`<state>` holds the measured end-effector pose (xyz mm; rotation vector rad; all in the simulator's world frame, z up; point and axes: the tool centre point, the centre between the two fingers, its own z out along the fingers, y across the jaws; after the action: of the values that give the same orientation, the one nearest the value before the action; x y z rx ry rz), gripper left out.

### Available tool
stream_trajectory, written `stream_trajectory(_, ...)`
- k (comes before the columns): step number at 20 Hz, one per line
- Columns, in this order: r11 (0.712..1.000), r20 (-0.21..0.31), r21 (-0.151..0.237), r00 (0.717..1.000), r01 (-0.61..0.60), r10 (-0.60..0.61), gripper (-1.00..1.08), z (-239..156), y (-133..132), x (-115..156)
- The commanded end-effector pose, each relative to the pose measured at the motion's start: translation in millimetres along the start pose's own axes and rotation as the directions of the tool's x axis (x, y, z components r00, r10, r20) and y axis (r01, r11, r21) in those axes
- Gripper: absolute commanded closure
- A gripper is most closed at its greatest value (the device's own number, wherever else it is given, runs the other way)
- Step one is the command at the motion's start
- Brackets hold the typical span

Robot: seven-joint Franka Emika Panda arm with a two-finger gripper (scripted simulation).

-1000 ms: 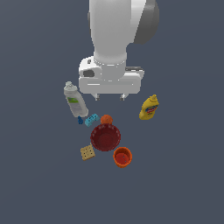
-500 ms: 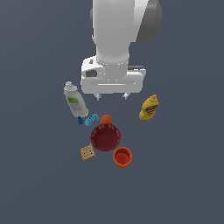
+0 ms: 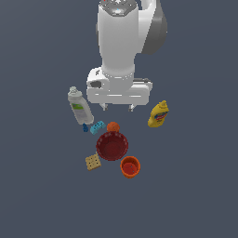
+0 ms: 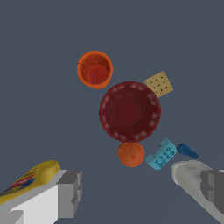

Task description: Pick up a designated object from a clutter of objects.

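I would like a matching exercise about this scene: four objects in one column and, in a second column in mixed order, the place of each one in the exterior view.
Objects:
1. orange ball
2. mustard bottle
3. orange cup
4. cracker

Places:
A. alone, farthest toward the exterior view's right
B. below the red bowl, toward the view's left
C. right beside the blue brick, above the red bowl
D. below the red bowl, toward the view's right

Pairs: 1-C, 2-A, 3-D, 4-B
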<state>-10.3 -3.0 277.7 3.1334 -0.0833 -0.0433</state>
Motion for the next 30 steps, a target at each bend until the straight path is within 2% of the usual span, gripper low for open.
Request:
stream_trajectory(1, 0.999, -0.001, 0.003, 0.999, -0.047, 0.047, -0.92, 11.0, 1.1, -1.2)
stream_trajectory(7, 0.980, -0.003, 0.012, 0.980, -0.200, 0.200, -0.92, 45.8, 5.2, -6.8)
stream_trajectory(13, 0.929, -0.003, 0.019, 0.929, -0.369, 0.369, -0.92, 83.4, 10.7, -16.8)
stream_trajectory(18, 0.864, -0.003, 0.023, 0.864, -0.503, 0.503, -0.92, 113.1, 16.1, -27.9)
stream_trajectory(26, 0.731, -0.006, 0.026, 0.731, -0.682, 0.682, -0.92, 154.2, 25.2, -48.9)
stream_trajectory(30, 0.674, -0.008, 0.026, 0.674, -0.738, 0.739, -0.92, 167.8, 28.9, -57.6)
